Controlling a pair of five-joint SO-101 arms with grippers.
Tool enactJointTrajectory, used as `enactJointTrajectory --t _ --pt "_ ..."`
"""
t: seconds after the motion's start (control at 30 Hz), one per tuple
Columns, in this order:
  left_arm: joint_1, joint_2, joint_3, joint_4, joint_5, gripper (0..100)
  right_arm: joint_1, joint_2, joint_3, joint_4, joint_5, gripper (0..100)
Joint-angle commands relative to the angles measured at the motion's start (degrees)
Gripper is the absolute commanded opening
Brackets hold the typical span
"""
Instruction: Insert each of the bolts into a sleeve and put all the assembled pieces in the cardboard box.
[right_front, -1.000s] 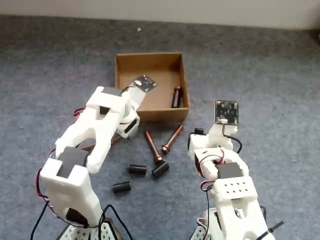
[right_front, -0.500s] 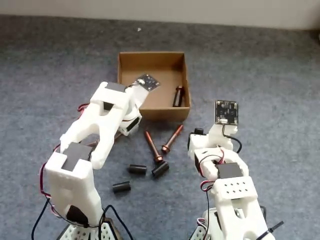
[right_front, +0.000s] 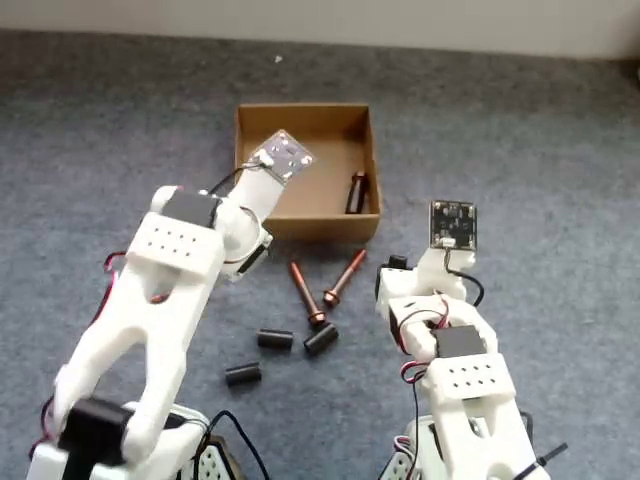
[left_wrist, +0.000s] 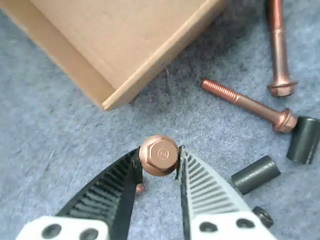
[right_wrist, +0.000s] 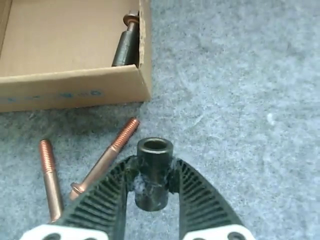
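where the grey carpet (right_front: 560, 150) covers the table, you have the left arm (right_front: 170, 290) stretched toward the near-left corner of the cardboard box (right_front: 320, 227). the right arm (right_front: 450, 370) is drawn up to the right of the parts. both arms are cut off at the near edge of the high view.

from above, the left arm's wrist hides its own fingers, so go by its wrist view. the left gripper (left_wrist: 159, 152) hangs over the carpet just near of that box corner, its jaws pinching a bolt (left_wrist: 159, 156) by the head. you see that bolt end-on, so its shank is hidden behind the head.

the right gripper (right_wrist: 153, 165) sits near of the box's near-right corner. its jaws are clamped on a sleeve (right_wrist: 152, 192), held with its open bore showing toward the wrist camera.

inside the box, one assembled piece (right_front: 355, 192) lies against the right wall, and that wall covers part of it in the right wrist view.

two loose bolts (right_front: 305, 290) lie on the carpet between the arms, near of the box. their heads are close together and their threaded ends spread toward the box. three loose sleeves (right_front: 275, 339) lie nearer still. one of them is touching or almost touching a bolt head, and you cannot tell which.

faint blue print (right_wrist: 65, 95) runs along the box's near outer wall, too pale to read.
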Motion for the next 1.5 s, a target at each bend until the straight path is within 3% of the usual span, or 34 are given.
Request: enactJointTrajectory --t 0.0,0.27,0.53,0.77,1.0,1.13,1.3,1.47 --pt "0.66 -12.53 2.86 -0.18 5.36 1 0.13 -1.8 -1.19 -1.36 -0.7 0.5" --pt "0.75 -22.9 4.26 -0.18 11.52 1 -6.11 -4.26 -2.51 8.04 -0.35 0.5" --pt "0.84 -30.29 3.82 -0.18 18.73 1 -13.14 -30.9 1.89 10.33 -0.26 0.5" --pt "0.75 -32.66 4.26 -0.18 18.73 1 -13.41 -46.29 10.68 10.24 5.01 0.5" --pt "0.75 -32.4 4.18 -0.53 18.73 1 -11.21 -49.27 12.35 10.42 5.1 0.5" --pt "0.75 -25.98 3.21 -4.04 18.81 1 -5.41 -49.27 12.09 10.33 5.01 0.5" --pt "1.71 -6.81 -6.99 -5.54 18.64 1 0.66 -49.27 11.91 10.24 4.92 0.5" --pt "5.32 12.18 -21.67 -5.36 18.9 15 3.82 -49.36 11.91 10.15 4.92 0.5"
